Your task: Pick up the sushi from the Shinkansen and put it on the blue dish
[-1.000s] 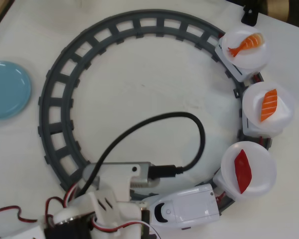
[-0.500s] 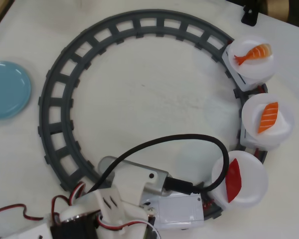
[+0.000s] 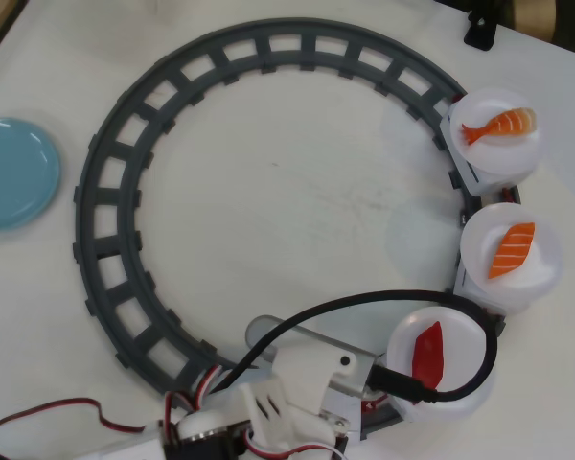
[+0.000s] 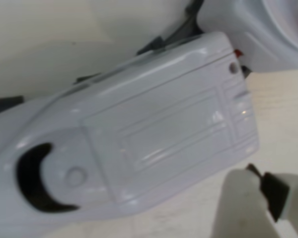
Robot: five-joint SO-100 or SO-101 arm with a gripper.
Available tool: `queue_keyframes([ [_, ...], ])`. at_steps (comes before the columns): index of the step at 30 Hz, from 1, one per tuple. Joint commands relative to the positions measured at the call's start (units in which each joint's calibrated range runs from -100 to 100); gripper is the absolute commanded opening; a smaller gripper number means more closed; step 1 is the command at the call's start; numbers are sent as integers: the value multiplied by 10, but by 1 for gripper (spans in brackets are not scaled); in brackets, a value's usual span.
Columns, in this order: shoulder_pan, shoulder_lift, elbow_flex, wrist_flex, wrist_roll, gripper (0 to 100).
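The dark red sushi (image 3: 427,352) lies on the round white plate of the first car behind the Shinkansen (image 3: 268,332), at the lower right of the grey track in the overhead view. My gripper (image 3: 340,381) hangs low over the locomotive, just left of that plate, and my arm hides its jaws. In the wrist view the Shinkansen roof (image 4: 154,134) fills the picture, with both white fingers (image 4: 248,203) and their black pads at the lower right. The blue dish (image 3: 10,172) sits at the far left, outside the track and half cut off by the picture's edge.
The grey circular track (image 3: 125,192) rings the table's middle. Two more cars carry white plates: one with an orange striped salmon piece (image 3: 511,249), one with an orange shrimp (image 3: 498,125). My black cable (image 3: 479,326) loops over the sushi's plate. A red wire (image 3: 48,417) lies at the bottom left.
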Motion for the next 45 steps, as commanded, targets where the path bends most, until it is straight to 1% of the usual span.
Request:
queue_keyframes([
  [1,9,17,-62,-14,30,3],
  [4,10,28,-90,-8,48,4],
  [9,10,31,-102,-9,51,4],
  [15,9,31,-102,-10,58,17],
  [17,8,31,-102,-11,60,19],
  [23,1,38,-101,-13,58,20],
  [29,-15,106,-118,-11,57,20],
  [33,-17,131,-136,-10,46,20],
  [45,-45,142,-148,-11,43,20],
])
